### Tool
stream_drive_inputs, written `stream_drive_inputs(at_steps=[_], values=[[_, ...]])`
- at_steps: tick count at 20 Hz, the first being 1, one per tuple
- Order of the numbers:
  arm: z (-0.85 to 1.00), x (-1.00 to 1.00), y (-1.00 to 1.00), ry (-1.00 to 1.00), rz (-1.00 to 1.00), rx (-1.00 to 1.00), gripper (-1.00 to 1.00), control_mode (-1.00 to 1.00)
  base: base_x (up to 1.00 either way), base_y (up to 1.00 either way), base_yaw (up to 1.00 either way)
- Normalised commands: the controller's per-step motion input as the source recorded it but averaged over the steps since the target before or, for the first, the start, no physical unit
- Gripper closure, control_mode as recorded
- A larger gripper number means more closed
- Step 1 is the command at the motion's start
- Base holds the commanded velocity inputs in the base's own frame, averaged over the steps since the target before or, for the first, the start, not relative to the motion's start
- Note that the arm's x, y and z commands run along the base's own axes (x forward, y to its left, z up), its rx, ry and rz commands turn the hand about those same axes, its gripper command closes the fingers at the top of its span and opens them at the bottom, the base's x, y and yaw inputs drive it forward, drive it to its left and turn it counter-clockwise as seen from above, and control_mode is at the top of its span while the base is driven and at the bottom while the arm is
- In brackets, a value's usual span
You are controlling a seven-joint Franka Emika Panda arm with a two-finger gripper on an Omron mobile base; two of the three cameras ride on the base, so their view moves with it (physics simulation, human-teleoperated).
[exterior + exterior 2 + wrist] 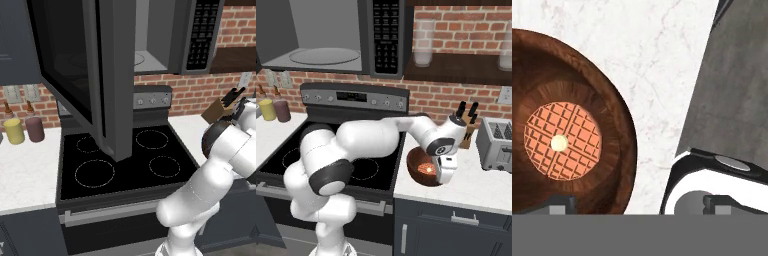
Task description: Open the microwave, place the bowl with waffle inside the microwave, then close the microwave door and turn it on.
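Gripper [634, 204] hangs over the right rim of the bowl [612, 130], jaws spread wide and holding nothing, one fingertip [559, 204] above the bowl's inside, the other past its rim. Waffle [562, 141] lies inside. Toaster [497, 144] and knife block [466, 127] stand close by; microwave door [87, 75] hangs open above the stove [125, 165].

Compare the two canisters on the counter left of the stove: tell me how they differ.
The yellow canister is bright yellow; the maroon canister is a dull dark red. The yellow one stands on the left, farther from the stove; the maroon one stands nearer it. Both are upright, similar in size and shape, side by side on the white counter against the brick wall.
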Motion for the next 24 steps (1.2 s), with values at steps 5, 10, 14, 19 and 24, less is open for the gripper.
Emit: stream_drive_inputs(at_steps=[5, 10, 14, 19, 24], values=[[-0.42, 0.13, 0.0, 0.0, 0.0, 0.0, -1.0, -1.0, 0.0, 0.0, 0.0], [-0.34, 0.2, 0.0, 0.0, 0.0, 0.0, -1.0, -1.0, 0.0, 0.0, 0.0], [-0.17, 0.36, 0.0, 0.0, 0.0, 0.0, -1.0, -1.0, 0.0, 0.0, 0.0], [-0.16, 0.26, 0.0, 0.0, 0.0, 0.0, -1.0, -1.0, 0.0, 0.0, 0.0], [-0.01, 0.02, 0.0, 0.0, 0.0, 0.0, 1.0, -1.0, 0.0, 0.0, 0.0]])
